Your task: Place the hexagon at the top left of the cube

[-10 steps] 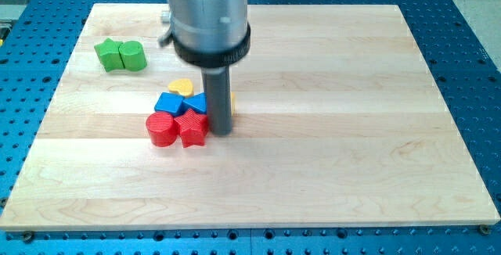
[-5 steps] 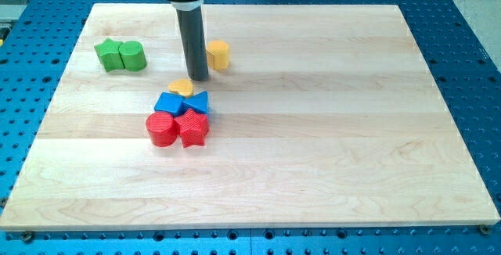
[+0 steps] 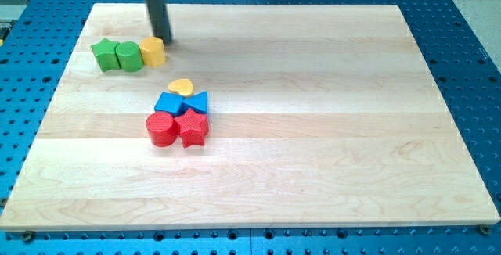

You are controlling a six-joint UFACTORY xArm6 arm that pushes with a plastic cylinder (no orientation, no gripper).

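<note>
No jaws on rig; my tip holds nothing, touching yellow hexagon at its top-right. Hexagon abuts green cylinder, well up-left of blue cube on tabletop.

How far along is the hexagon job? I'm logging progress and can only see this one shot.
Looks largely done: the yellow hexagon sits up and to the view's left of the blue cube, touching the green cylinder beside the green star. In hand: my tip stands just above the hexagon, at its top right edge. Left: perhaps only backing away, unless it should sit closer to the cube.
</note>
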